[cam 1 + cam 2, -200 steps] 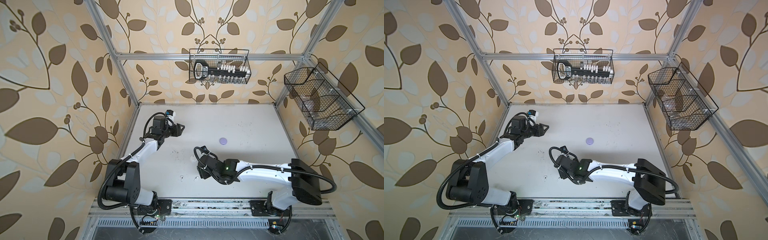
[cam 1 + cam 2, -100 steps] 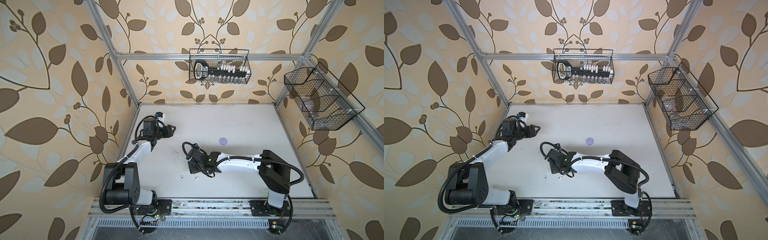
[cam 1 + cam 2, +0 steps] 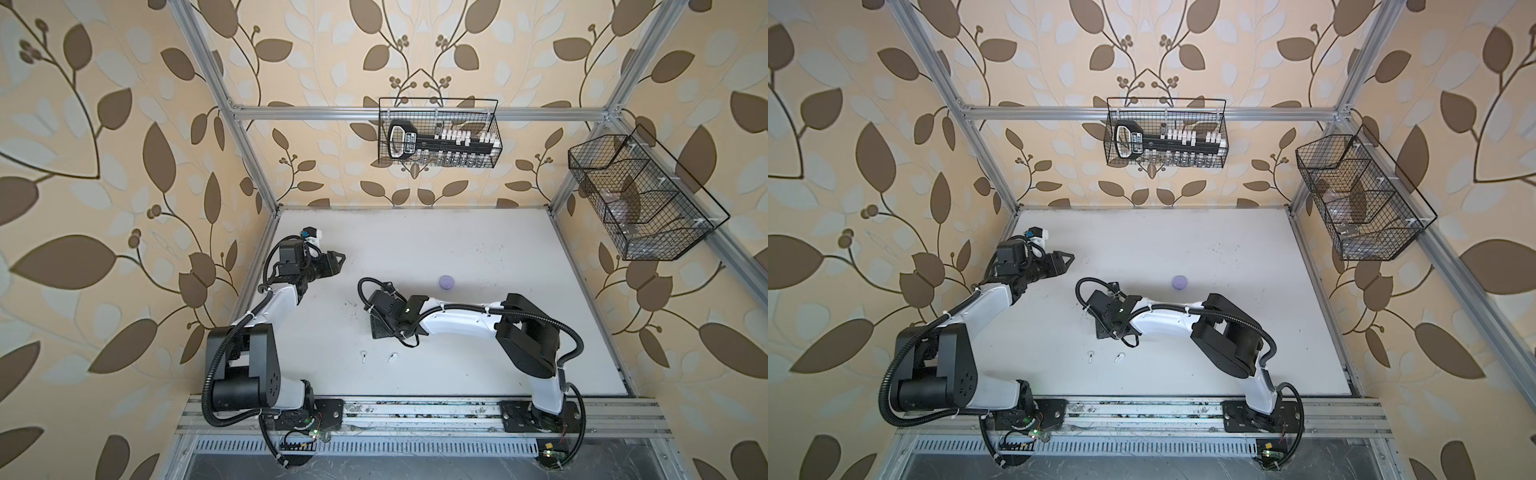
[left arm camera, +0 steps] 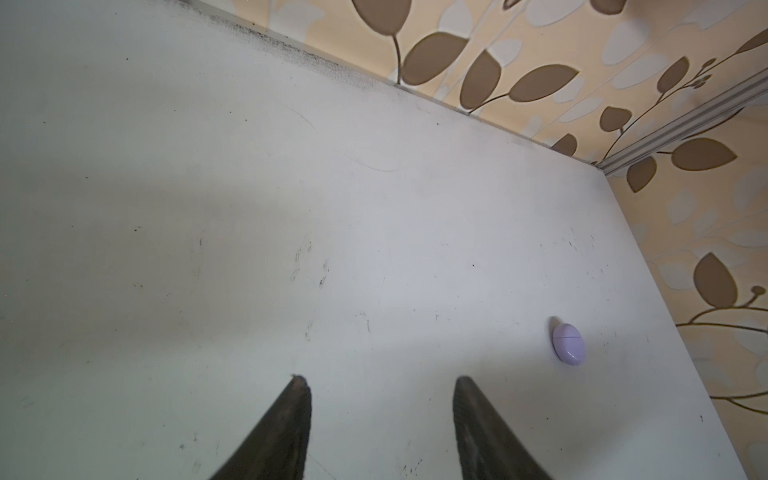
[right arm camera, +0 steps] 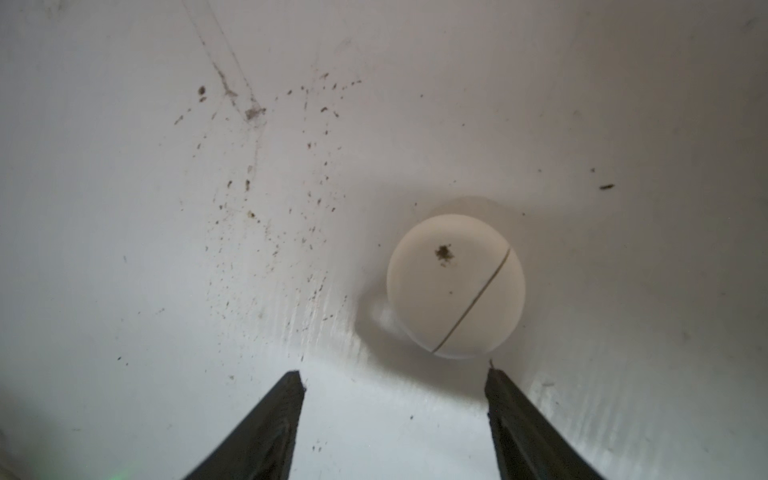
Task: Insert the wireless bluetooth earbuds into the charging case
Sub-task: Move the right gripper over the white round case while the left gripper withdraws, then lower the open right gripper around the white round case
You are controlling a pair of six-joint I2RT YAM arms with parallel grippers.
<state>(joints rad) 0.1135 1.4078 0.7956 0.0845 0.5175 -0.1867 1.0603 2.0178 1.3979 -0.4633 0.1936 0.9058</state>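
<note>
We log 1 shut white round plastic case point(image 5: 455, 286) just ahead of the right jaws, open and empty; left jaws, also open and empty, farther off.

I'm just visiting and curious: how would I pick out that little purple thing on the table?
On the white table, look behind the right arm, toward the back wall. There lies the lavender case, a closed rounded pod. It is the only coloured item; the white earbuds near the front are tiny and stemmed.
</note>
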